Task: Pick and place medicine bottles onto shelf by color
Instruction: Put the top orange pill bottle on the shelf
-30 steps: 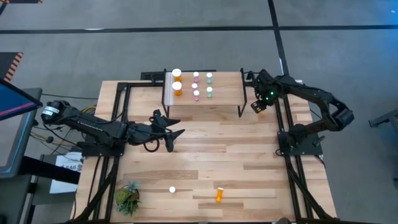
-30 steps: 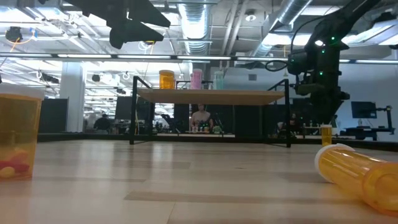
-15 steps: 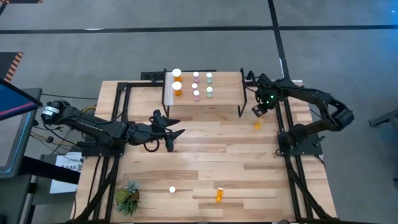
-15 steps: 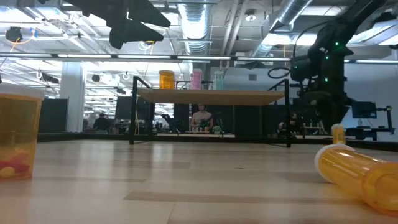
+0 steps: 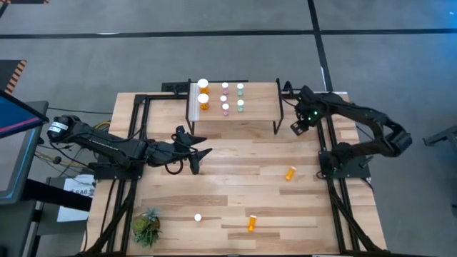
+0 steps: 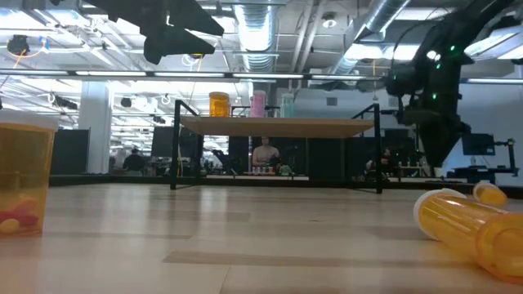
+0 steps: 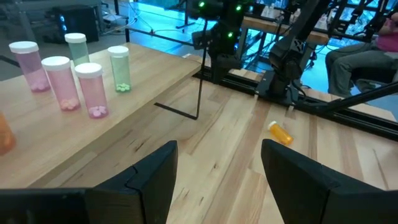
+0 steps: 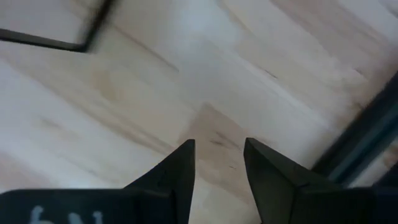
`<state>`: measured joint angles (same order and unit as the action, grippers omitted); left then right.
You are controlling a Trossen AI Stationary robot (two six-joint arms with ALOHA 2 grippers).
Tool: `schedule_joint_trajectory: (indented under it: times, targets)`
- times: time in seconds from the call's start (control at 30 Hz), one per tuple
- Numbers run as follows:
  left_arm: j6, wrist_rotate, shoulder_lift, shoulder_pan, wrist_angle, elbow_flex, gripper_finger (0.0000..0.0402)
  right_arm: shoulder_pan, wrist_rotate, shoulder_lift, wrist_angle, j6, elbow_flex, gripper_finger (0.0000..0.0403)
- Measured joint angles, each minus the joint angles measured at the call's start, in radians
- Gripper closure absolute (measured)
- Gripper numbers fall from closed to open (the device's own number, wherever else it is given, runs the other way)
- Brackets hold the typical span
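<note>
At the left of the table our left gripper point(image 5: 201, 158) waits in front of the shelf point(image 5: 257, 107), jaws spread with nothing between them. On the near edge sit a potted plant point(image 5: 147, 227), a white-capped bottle point(image 5: 198, 218) standing upright, and an orange bottle point(image 5: 252, 223) just right of it. If we reach for either with the left arm, we judge the plant could get brushed.

On the shelf, two orange bottles point(image 5: 203, 94) stand at the left end beside the white strip, then pink bottles point(image 5: 225, 98), then green bottles point(image 5: 240, 96). The rows sit close together, so a careless placement could knock over a neighbour or put a bottle in the wrong colour group.

Right of centre, a small orange bottle point(image 5: 290, 173) lies on its side on the bare tabletop point(image 5: 235, 185), well apart from the shelf. It is round and may roll toward the right edge near the arm's base.

At the far right, our right gripper point(image 5: 296, 126) hovers just beside the shelf's right leg, jaws part open and pinching nothing; the right wrist view shows only bare wood between them. Coming down for the fallen bottle, we risk clipping that leg, or pinching the bottle badly so that it squirts out.
</note>
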<state>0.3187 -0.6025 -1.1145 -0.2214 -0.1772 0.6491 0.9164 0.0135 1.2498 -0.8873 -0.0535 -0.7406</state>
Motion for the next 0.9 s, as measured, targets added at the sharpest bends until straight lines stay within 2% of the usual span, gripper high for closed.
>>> schedule_joint_trajectory:
  times: [0.13,0.3,0.43,0.63,0.9]
  targets:
    - [0.0,0.0,0.0,0.0,0.0,0.0,0.0182,-0.073,0.051,-0.12,-0.011,-0.06,0.0,0.0244]
    - [0.0,0.0,0.0,0.0,0.0,0.0,0.0182,-0.254,0.064,-0.291,-0.043,-0.207,0.0,0.0247]
    - [0.0,0.0,0.0,0.0,0.0,0.0,0.0182,-0.474,0.0,-0.415,-0.027,-0.36,0.014,0.0247]
    - [0.002,0.0,0.0,0.0,0.0,0.0,0.0182,-0.843,-0.119,-0.538,0.095,-0.567,0.129,0.0247]
    - [0.01,-0.006,0.0,0.0,-0.001,0.0,0.0182,-1.264,-0.224,-0.532,0.2,-0.761,0.215,0.0247]
